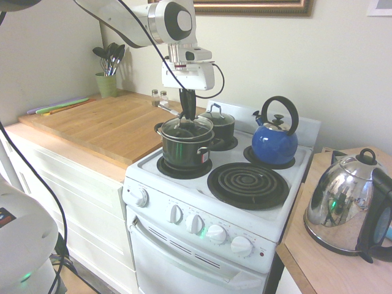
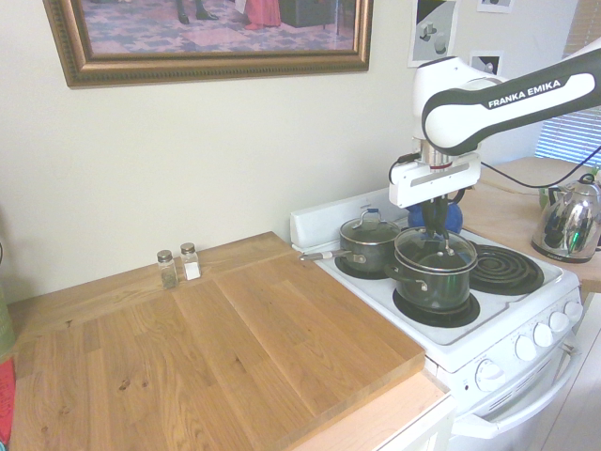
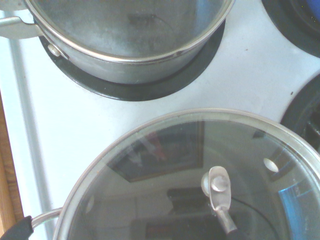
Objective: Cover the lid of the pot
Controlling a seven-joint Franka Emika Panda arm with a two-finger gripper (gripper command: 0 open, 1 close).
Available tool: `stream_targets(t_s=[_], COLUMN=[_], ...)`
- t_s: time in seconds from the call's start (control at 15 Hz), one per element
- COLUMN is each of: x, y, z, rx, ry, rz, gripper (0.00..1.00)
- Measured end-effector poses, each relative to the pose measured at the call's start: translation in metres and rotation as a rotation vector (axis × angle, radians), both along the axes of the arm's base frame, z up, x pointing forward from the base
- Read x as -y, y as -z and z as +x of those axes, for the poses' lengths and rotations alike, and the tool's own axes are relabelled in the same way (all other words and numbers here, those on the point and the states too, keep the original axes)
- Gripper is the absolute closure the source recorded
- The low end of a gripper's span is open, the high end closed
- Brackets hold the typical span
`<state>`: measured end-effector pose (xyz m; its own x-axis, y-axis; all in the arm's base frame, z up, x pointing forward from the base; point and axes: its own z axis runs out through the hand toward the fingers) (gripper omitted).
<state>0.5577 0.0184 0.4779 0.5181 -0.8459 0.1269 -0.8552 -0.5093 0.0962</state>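
Note:
The pot (image 1: pixel 185 153) is dark with a shiny rim and stands on the front left burner of the white stove (image 1: pixel 282 205). The round glass lid (image 1: pixel 187 130) lies across the pot's mouth, its metal rim at the pot's rim. My gripper (image 1: pixel 187 115) comes straight down onto the lid's centre and is shut on the small knob there. From the other side, the gripper (image 2: pixel 439 230) stands over the lid (image 2: pixel 434 252) and the pot (image 2: pixel 434 282). The wrist view shows the lid (image 3: pixel 165 175) from close above with its knob (image 3: pixel 218 184). I cannot tell whether the lid rests fully on the rim.
A smaller dark pot (image 1: pixel 220 127) with a loop-handled lid sits just behind, and a blue kettle (image 1: pixel 274 142) at the back right. The front right coil (image 1: pixel 247 184) is bare. A steel kettle (image 1: pixel 346 205) stands on the right counter. Wooden board (image 1: pixel 104 125) and utensil cup (image 1: pixel 106 84) lie left.

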Motion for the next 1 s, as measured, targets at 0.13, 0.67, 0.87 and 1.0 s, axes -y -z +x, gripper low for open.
stream_targets(t_s=[0.13,0.67,0.87,1.0], x=[0.005,0.007,0.006,0.006], y=[0.007,0.017,0.016,0.016], z=[0.001,0.009,0.009,0.009], rx=[-0.015,-0.029,-0.028,-0.028], ry=[0.009,0.015,0.014,0.013], rz=[-0.001,0.013,0.017,0.018], gripper=[1.00,0.00,0.00,0.00])
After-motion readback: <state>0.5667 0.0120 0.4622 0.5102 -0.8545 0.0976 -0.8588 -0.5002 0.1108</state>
